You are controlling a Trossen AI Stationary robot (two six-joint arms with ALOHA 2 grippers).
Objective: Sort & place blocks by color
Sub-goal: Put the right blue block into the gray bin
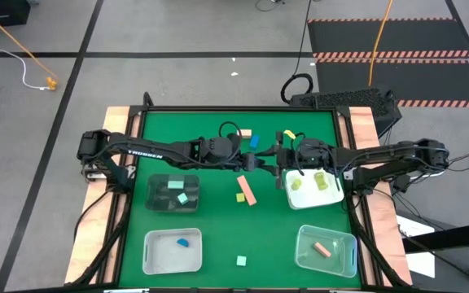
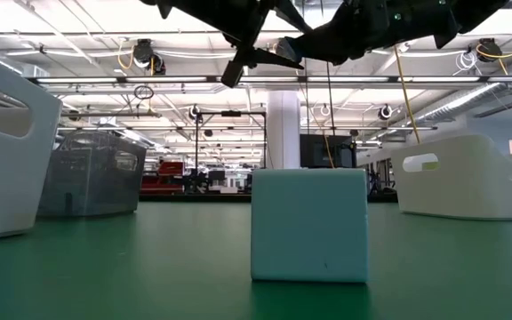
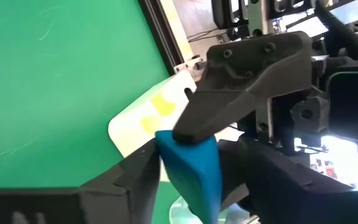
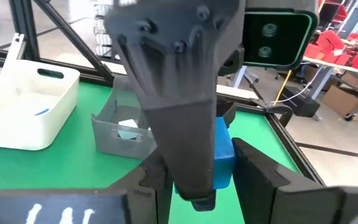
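- Nearest, a pale mint cube (image 1: 241,260) sits alone close to the near edge of the green tabletop (image 1: 218,228); it is not yet sorted
- At the near left corner stands a white plastic bin (image 1: 149,244) with one small blue block (image 1: 183,242) inside; at the near right corner, a clear bin (image 1: 304,236) holds a salmon block (image 1: 323,249)
- Further in, a dark tray (image 1: 155,181) by the left edge holds mint pieces; a white tray (image 1: 340,195) by the right edge holds yellow-green ones; between them a salmon bar (image 1: 246,190) and a yellow-green block (image 1: 240,196) lie loose and touching
- Over mid-tabletop the two arms meet, raised off the surface; the right gripper (image 1: 275,160) has its jaws clamped on a blue cube (image 4: 224,155); the left gripper (image 1: 257,161) straddles the same cube, though I cannot tell whether it grips yet
- Near the far edge, a tan block (image 1: 245,132), another blue block (image 1: 254,141) and a yellow piece (image 1: 289,135) wait
- The step looks like a handover of the blue cube; next, the left should secure it before the right lets go, then carry it to the white bin
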